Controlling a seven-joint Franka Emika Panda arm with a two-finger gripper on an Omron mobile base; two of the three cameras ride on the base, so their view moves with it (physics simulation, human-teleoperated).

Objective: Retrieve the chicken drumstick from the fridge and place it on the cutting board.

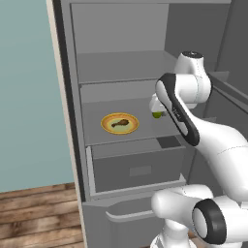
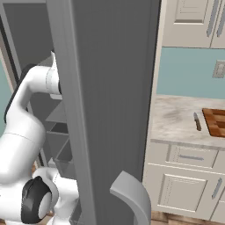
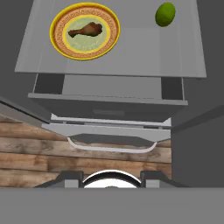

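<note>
While the fridge (image 1: 121,72) stands open, the chicken drumstick (image 3: 86,30) lies on a yellow-rimmed plate (image 3: 59,19) at eleven o'clock in the hand view, a lime (image 3: 165,14) at one o'clock; finger spread cannot be told

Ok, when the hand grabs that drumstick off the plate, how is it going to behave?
The drumstick looks rigid and small, so probably light. It lies flat on the plate, plump at one end and tapering to thin bone, so it may pivot if pinched off-centre. The plate might slide on the smooth fridge shelf.
</note>
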